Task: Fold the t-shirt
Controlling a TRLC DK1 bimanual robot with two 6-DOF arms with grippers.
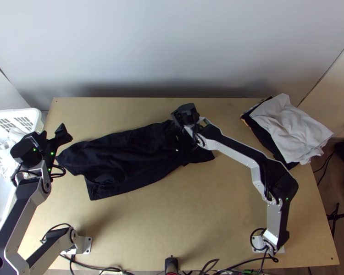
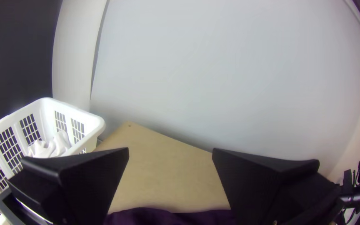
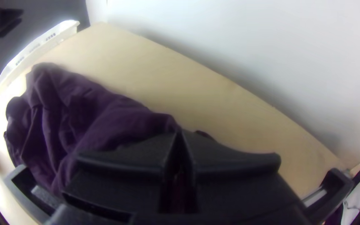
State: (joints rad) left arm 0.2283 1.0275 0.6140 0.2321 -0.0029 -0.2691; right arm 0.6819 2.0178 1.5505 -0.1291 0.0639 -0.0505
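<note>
right end effector (image 3: 179, 134) pinching t-shirt (image 1: 126, 158); left end effector (image 2: 171, 151) open | t-shirt rumpled, near left edge to middle of counter (image 1: 195, 206) | should grip left end; tension low, flatten before folding

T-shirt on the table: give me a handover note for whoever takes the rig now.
Left gripper: open, empty, near the t-shirt's left end.
Right gripper: shut, apparently pinching the far edge towards the shirt's right end.
T-shirt: dark, long and rumpled, lying across the table; layers hard to tell.
Done: no neat fold visible.
To do: straighten, fold, then probably add to the clothes stack at the right.
</note>
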